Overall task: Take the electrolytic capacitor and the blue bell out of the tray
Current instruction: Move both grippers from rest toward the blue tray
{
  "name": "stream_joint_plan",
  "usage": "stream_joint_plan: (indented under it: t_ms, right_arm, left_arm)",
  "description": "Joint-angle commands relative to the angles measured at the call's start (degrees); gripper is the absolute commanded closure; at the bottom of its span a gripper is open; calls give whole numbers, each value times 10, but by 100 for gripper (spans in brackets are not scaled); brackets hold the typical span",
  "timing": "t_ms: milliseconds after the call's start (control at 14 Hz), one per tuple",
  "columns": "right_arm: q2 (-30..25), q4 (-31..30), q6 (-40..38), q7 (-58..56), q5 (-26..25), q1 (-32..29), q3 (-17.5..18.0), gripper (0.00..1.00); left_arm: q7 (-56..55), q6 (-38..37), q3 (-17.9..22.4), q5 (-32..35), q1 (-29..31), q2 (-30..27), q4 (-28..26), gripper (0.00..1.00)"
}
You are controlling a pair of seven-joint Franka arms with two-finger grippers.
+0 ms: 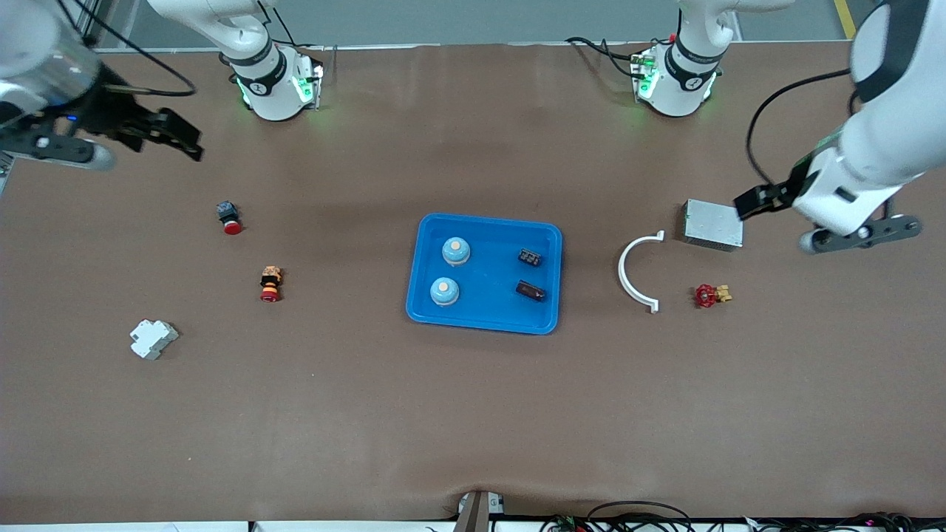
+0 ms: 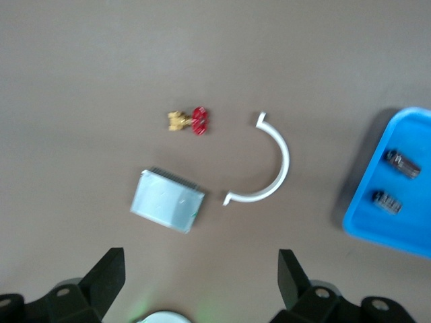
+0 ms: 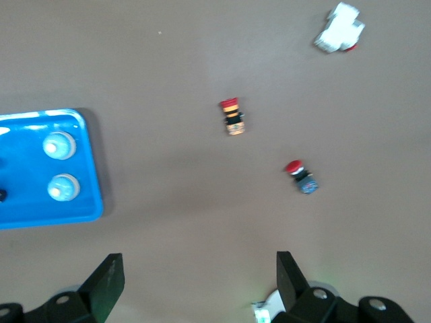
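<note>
Two light-blue bells (image 1: pixel 456 251) (image 1: pixel 444 291) and two dark capacitors (image 1: pixel 529 257) (image 1: pixel 530 291) lie in the blue tray (image 1: pixel 484 324) at mid-table. The right wrist view holds the bells (image 3: pixel 58 145) (image 3: pixel 62 188), and the left wrist view holds the capacitors (image 2: pixel 403 163) (image 2: pixel 387 201). My left gripper (image 1: pixel 746 205) hangs open and empty in the air beside the silver box (image 1: pixel 712 224), at the left arm's end. My right gripper (image 1: pixel 188 142) hangs open and empty over bare table at the right arm's end. Each wrist view shows its own gripper, left (image 2: pixel 202 262) and right (image 3: pixel 199 264), with nothing between the fingers.
A white half-ring clamp (image 1: pixel 628 272) and a red-handled brass valve (image 1: pixel 709 295) lie near the silver box. At the right arm's end lie a red-capped button switch (image 1: pixel 229 216), an orange and red one (image 1: pixel 270 284) and a white breaker (image 1: pixel 153 338).
</note>
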Motion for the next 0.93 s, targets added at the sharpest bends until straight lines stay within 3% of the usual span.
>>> stream_joint_plan:
  t_ms: [0,214,427,855]
  right_arm:
    - [-22,-63,54,91,9,57,-6,0]
    - [-21,-128,138,195,10,124,-6,0]
    - [-11,-181,227,288,11,181,-6,0]
    - [93,-186,337,409,10,267,-7,0]
  left_arm:
    - [-70,74,-8,-13,-19,0,-51,0]
    - [-178,91,-29,-13,-44,27,-59,0]
    - [-337,115,-75,-13,-70,49,-72,0]
    - [-528,275,-140,-21,-93,83,-183,0]
